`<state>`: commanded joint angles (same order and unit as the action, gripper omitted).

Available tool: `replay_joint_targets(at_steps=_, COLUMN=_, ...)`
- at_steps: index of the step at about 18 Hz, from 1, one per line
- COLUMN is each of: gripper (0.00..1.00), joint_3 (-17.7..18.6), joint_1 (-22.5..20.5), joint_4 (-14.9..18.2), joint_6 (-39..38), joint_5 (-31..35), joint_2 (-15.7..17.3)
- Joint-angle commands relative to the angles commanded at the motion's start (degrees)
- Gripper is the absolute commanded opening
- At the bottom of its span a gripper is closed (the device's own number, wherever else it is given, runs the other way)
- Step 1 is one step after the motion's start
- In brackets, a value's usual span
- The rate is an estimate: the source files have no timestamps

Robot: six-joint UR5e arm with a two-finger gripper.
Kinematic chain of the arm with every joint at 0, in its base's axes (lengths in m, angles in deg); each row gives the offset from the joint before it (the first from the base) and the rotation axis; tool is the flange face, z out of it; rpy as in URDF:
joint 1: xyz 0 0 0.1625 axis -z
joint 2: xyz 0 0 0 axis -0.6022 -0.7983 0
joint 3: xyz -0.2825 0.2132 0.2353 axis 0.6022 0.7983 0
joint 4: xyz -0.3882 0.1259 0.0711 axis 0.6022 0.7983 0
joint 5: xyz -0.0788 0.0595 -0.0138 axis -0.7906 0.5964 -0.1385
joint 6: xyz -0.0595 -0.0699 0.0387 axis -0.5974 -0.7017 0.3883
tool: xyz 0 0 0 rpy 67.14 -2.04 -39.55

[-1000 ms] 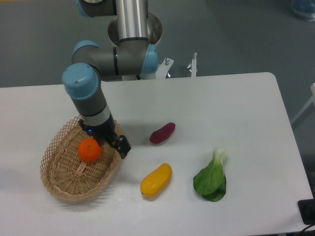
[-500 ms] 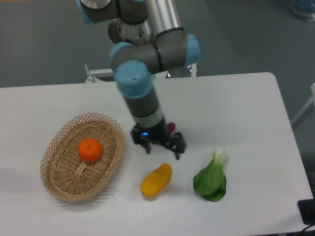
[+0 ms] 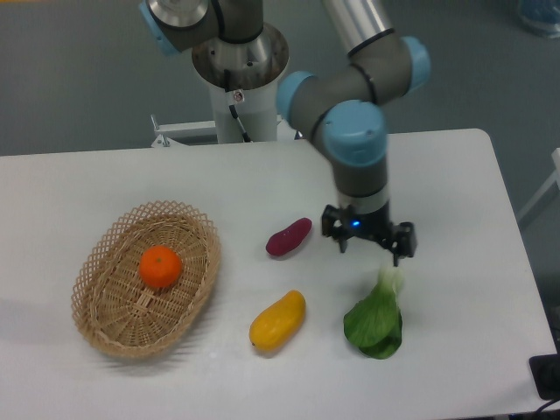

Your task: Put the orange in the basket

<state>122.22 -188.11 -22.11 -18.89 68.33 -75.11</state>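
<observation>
The orange (image 3: 161, 267) is a small round bright-orange fruit lying inside the basket (image 3: 103, 328), an oval tan wicker basket at the left of the white table. My gripper (image 3: 368, 248) is open and empty, far to the right of the basket. It hangs just above the white stalk end of a green bok choy (image 3: 376, 320). Nothing is held between its fingers.
A purple sweet potato (image 3: 289, 237) lies left of the gripper. An elongated yellow-orange mango-like fruit (image 3: 277, 321) lies in front of it. The arm's base (image 3: 238, 87) stands at the table's back edge. A dark object (image 3: 545, 378) sits at the front right corner.
The gripper let go of the orange in the basket and swung to the right across the table, from the basket past the sweet potato to above the bok choy. The orange stays in the basket.
</observation>
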Motion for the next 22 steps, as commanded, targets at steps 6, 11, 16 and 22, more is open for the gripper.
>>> replay_joint_targets(at_steps=6, gripper=1.0, joint_3=0.09, joint_1=-2.55, joint_4=0.44, joint_6=3.51, joint_5=-1.06, joint_2=0.18)
replay_joint_targets(at_steps=11, gripper=1.0, joint_3=0.61, joint_1=-3.52, joint_4=0.44, joint_6=5.46, joint_5=-1.06, joint_2=0.26)
replay_joint_targets(at_steps=16, gripper=1.0, joint_3=0.88, joint_1=-3.43, joint_4=0.44, joint_6=5.46, joint_5=-0.97, joint_2=0.35)
replay_joint_targets(at_steps=22, gripper=1.0, joint_3=0.88, joint_1=-3.43, joint_4=0.44, joint_6=5.46, joint_5=-0.97, joint_2=0.35)
